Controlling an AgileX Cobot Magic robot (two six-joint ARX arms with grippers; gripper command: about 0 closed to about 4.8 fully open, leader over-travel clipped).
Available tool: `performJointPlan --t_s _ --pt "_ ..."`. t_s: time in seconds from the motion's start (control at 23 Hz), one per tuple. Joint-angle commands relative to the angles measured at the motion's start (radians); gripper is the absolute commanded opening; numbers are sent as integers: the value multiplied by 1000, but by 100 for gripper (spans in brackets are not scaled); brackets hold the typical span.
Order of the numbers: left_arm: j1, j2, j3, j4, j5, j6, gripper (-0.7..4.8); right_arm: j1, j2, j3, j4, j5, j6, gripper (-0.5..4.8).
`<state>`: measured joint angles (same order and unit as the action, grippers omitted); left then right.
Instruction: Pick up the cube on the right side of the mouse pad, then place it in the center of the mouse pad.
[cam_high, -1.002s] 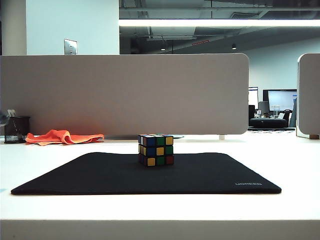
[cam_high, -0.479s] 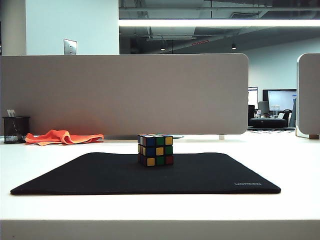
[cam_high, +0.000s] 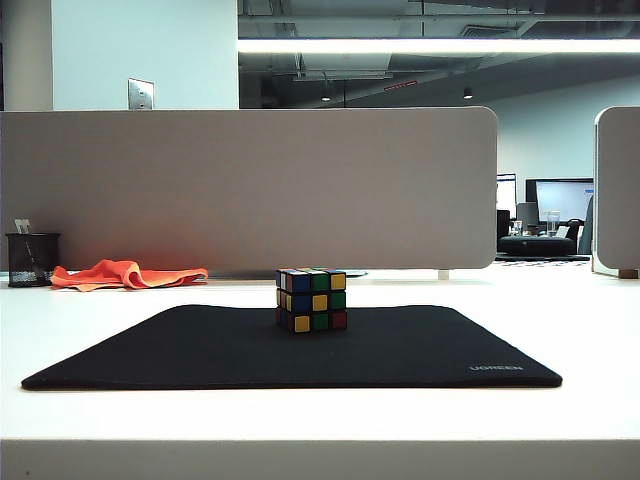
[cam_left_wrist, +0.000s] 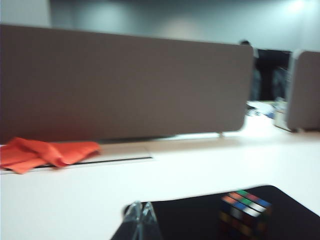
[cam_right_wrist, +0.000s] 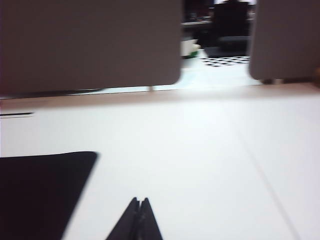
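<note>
From the exterior view neither of my arms shows: only the cube (cam_high: 311, 300) sitting on the mouse pad (cam_high: 180, 350), near the middle toward its far edge, on the white worktop (cam_high: 560, 310). That view alone takes in the pen cup (cam_high: 32, 259) beside the orange cloth (cam_high: 128, 273).

My left wrist view shows my left gripper (cam_left_wrist: 140, 222) with its jaws clenched on nothing, raised well above the table, the cube off to one side and apart from it.

My right wrist view misses the cube; my right gripper (cam_right_wrist: 139, 220) hangs over bare worktop beside the pad's corner, jaws pressed together, empty.
</note>
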<state>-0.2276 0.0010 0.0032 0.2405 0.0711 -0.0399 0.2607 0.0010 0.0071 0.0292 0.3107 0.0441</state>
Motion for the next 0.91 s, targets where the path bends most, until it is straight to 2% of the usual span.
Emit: performJointPlan --t_s 0.04,0.17,0.35,0.91 --pt "72 2 3 -1 4 3 -5 -92 -2 -6 19 2 0 -5" --pt "152 2 3 -1 3 3 -5 -169 -2 -6 19 3 0 -5" --pt "256 2 3 -1 0 3 -5 -209 -2 -6 19 5 0 -5" --pt "271 2 3 -1 0 3 -5 -206 -2 -6 -54 1 0 -5"
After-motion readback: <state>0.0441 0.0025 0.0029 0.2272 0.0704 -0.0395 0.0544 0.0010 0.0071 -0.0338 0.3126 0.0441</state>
